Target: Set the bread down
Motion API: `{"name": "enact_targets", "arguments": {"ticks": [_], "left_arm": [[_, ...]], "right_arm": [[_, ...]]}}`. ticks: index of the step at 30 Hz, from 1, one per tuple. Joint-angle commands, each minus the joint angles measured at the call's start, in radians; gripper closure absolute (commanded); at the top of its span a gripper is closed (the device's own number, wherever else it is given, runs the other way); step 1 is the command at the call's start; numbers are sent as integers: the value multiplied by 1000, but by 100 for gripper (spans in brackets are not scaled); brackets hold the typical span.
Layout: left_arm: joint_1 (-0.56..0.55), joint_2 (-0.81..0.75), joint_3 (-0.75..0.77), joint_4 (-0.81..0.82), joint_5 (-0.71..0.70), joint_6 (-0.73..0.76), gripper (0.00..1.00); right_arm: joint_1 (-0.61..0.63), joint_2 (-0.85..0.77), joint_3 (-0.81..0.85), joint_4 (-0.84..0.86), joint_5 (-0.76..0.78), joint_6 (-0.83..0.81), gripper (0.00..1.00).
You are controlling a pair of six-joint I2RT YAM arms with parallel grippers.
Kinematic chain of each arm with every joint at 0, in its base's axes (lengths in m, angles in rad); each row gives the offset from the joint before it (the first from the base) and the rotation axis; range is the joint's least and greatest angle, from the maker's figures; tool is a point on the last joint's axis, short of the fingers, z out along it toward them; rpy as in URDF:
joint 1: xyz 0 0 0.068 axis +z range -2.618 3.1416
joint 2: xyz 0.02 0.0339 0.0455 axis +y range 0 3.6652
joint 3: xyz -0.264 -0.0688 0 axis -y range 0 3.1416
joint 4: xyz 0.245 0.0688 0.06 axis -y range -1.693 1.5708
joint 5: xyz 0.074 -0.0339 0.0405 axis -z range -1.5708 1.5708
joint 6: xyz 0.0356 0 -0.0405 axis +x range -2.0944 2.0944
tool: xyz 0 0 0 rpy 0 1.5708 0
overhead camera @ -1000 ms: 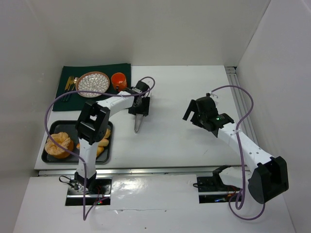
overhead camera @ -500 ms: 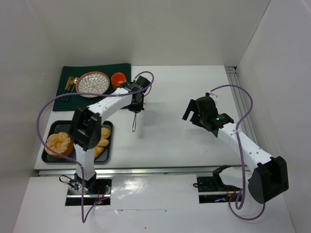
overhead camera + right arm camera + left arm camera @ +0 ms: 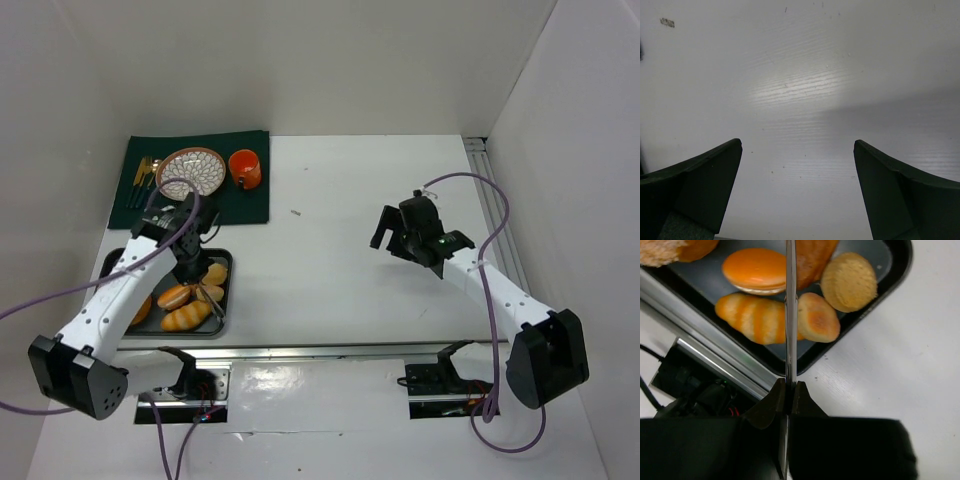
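The bread (image 3: pixel 670 250) lies at the left end of the black tray (image 3: pixel 229 275). Only its crumbly edge shows in the top left corner of the left wrist view. From above, my left arm covers most of the bread (image 3: pixel 142 308). My left gripper (image 3: pixel 788 390) is shut on thin metal tongs (image 3: pixel 790 315), seen edge-on and reaching out over the smaller buns. In the overhead view the left gripper (image 3: pixel 195 262) hovers above the tray's right half. My right gripper (image 3: pixel 797 145) is open over bare white table, and from above the right gripper (image 3: pixel 392 232) is right of centre.
Also on the tray are a long ridged loaf (image 3: pixel 755 317), a smooth orange bun (image 3: pixel 755 270) and two small round buns (image 3: pixel 847 280). A patterned plate (image 3: pixel 190 168), an orange cup (image 3: pixel 245 167) and cutlery (image 3: pixel 145 172) sit on a green mat (image 3: pixel 250 200) at the back left.
My left arm has swung from the table's middle toward the front and left over the tray, carrying the tongs. The right gripper has shifted slightly.
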Motion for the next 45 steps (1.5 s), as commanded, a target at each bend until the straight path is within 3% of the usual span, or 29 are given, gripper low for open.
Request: {"name": "enact_targets", "arguments": {"ticks": [1, 6, 17, 20, 24, 26, 45], "left_arm": [[64, -49, -7, -59, -6, -94, 90], [100, -59, 4, -82, -33, -98, 63], [294, -81, -7, -73, -38, 25, 62], [327, -41, 3, -73, -15, 51, 56], [327, -30, 38, -63, -4, 51, 54], [336, -30, 47, -54, -4, 62, 44], [419, -19, 76, -33, -4, 116, 43]], "right_arm": [[-6, 4, 31, 62, -20, -38, 0], [-15, 4, 42, 62, -29, -47, 0], [-24, 61, 99, 62, -92, -84, 0], [-24, 70, 122, 44, -92, -110, 0], [-33, 79, 131, 35, -92, -120, 0], [-33, 79, 140, 35, -92, -120, 0], [-33, 97, 140, 44, -121, -129, 0]]}}
